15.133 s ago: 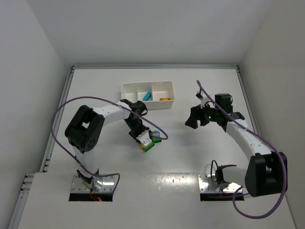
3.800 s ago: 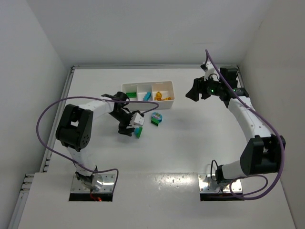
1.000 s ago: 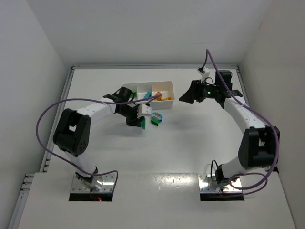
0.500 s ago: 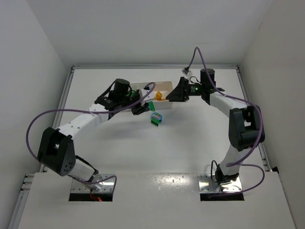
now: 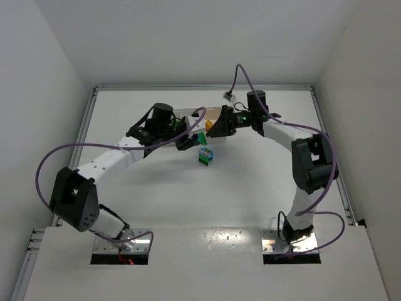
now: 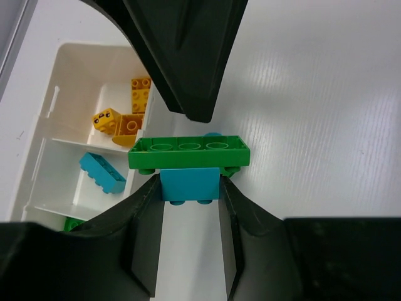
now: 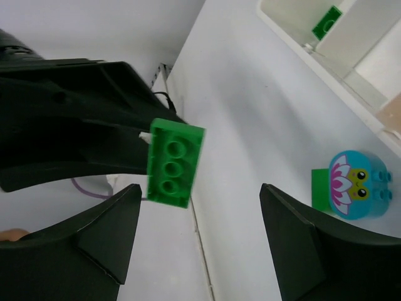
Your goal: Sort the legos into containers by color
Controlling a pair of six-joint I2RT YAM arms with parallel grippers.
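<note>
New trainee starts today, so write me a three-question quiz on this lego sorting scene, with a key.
1. True or false: the left gripper is shut on a cyan brick with a green brick stuck to it.
2. Which colour of lego lies in the middle compartment of the tray? A orange, B cyan, C green.
3. Fill in: facing the green brick, the right gripper stands ___.
Key: 1 true; 2 B; 3 open.
</note>
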